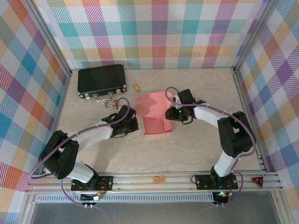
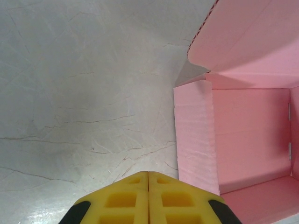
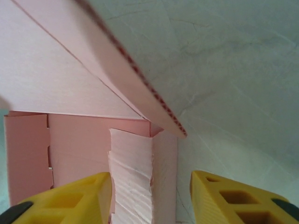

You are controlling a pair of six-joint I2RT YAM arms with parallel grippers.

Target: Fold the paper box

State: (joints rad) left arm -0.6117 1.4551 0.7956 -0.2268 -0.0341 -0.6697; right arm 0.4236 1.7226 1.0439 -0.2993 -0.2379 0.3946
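Note:
The salmon-pink paper box [image 1: 157,127] lies mid-table with its walls standing and its lid flap [image 1: 152,103] spread open behind it. My left gripper [image 1: 134,124] hovers just above the table just left of the box. In the left wrist view the left gripper [image 2: 148,175] is shut and empty, beside the box's left wall [image 2: 196,135]. My right gripper [image 1: 171,115] is at the box's right wall. In the right wrist view the right gripper [image 3: 150,177] is open and straddles that crumpled double wall [image 3: 135,177], with one finger inside the box and one outside, under the raised lid [image 3: 70,70].
A black hard case [image 1: 102,80] lies at the back left, with a small tan block [image 1: 137,87] to its right and a small card [image 1: 110,104] in front of it. Plaid walls and an aluminium frame [image 1: 243,93] enclose the table. An orange tag [image 1: 159,178] sits on the front rail.

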